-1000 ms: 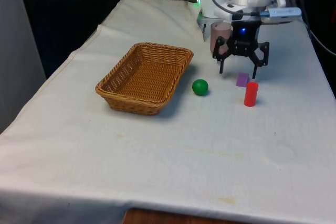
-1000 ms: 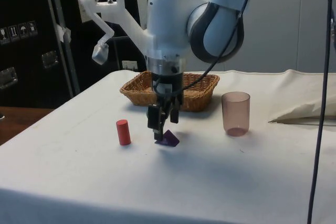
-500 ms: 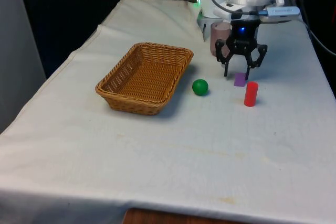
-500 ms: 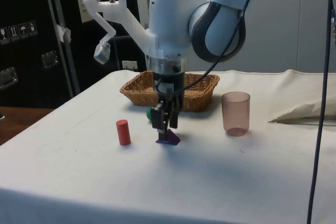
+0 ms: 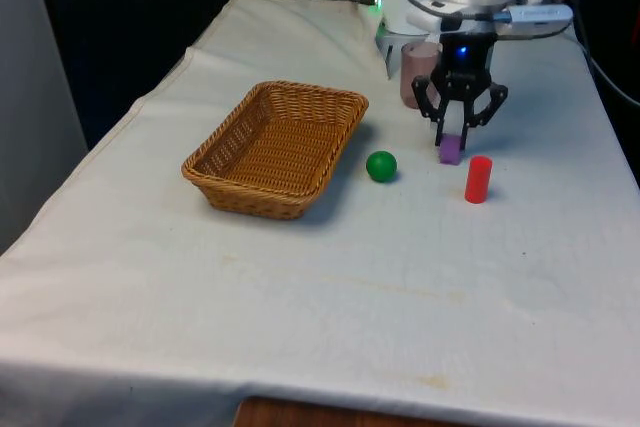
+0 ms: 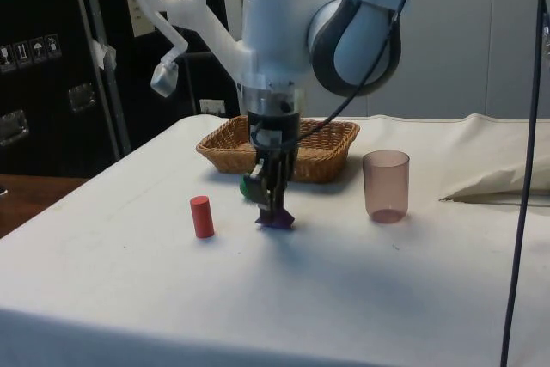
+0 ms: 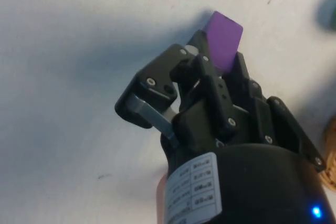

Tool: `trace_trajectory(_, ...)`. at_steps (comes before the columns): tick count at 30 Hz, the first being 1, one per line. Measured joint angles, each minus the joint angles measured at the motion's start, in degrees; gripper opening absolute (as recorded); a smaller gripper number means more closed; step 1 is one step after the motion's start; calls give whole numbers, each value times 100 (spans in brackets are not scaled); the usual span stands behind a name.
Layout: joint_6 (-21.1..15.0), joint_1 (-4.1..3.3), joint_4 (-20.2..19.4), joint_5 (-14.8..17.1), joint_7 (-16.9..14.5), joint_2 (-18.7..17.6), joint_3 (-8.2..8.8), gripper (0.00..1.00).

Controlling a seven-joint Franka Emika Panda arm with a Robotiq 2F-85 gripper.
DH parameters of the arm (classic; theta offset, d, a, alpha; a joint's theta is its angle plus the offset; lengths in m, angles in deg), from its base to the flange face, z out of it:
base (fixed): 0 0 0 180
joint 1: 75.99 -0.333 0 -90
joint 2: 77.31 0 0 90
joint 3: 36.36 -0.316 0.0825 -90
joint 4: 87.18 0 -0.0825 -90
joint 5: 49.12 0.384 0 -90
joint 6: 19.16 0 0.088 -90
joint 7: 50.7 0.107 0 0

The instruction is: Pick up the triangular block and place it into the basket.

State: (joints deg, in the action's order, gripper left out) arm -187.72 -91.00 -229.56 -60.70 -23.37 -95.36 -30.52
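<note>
Pincer clamped on purple block

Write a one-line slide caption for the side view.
Gripper closed on the purple triangular block on the white cloth, between the red cylinder and the pink cup, basket behind.

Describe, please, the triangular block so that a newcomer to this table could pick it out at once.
Start at the wicker basket; to the front view's right lies a green ball, and beyond that the block sits between the tool's fingers. It is the purple, flat-faced piece, unlike the upright red cylinder beside it.
</note>
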Motion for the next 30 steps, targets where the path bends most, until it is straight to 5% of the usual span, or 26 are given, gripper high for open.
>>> trace_trajectory(30,1450,0,6,0,-212,1576,109,33)
